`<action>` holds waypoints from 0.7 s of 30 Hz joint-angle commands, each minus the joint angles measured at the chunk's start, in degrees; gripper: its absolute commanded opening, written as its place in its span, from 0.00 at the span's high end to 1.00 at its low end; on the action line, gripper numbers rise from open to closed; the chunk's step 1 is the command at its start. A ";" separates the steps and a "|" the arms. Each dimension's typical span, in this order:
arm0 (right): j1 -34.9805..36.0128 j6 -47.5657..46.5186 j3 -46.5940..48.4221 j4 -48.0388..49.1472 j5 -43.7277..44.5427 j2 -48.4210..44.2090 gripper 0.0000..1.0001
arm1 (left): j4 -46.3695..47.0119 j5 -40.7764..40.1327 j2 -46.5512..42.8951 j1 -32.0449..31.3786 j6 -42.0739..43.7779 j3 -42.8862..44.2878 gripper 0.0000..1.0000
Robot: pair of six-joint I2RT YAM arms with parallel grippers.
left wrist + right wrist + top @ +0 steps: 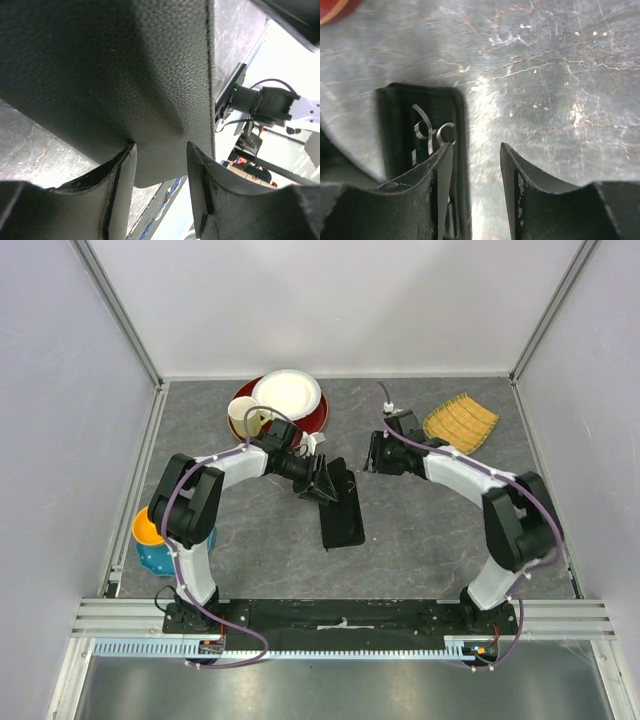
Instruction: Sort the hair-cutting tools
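Observation:
A flat black case [341, 521] lies at mid-table with its lid flap [150, 75] lifted. My left gripper [322, 483] is at the case's far end, open, and its fingers are closing on the flap's edge. In the right wrist view, the silver scissors [431, 133] show their ring handles inside the case [395, 125]. My right gripper [476, 146] hovers open just right of the case's edge, with nothing between its fingers; in the top view it [370, 457] is to the right of the flap. No comb is clearly visible.
A red plate [316, 418] bearing a white plate [287, 393] and a cup [242, 415] stands at the back. A yellow bamboo mat [460, 421] lies back right. An orange bowl [146, 529] on a blue one [155, 560] sits at the left edge.

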 commanded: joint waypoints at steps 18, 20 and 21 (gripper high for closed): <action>19.48 0.18 -20.01 2.14 0.10 -18.83 0.60 | -11.94 -29.75 4.02 -3.09 -8.66 7.53 0.50; 19.48 0.97 -20.80 3.46 1.42 -16.98 0.66 | -12.20 -30.63 3.23 -3.09 -8.66 7.01 0.49; 19.48 1.33 -20.72 3.82 1.86 -15.06 0.67 | -12.29 -30.81 2.27 -3.09 -8.57 6.74 0.48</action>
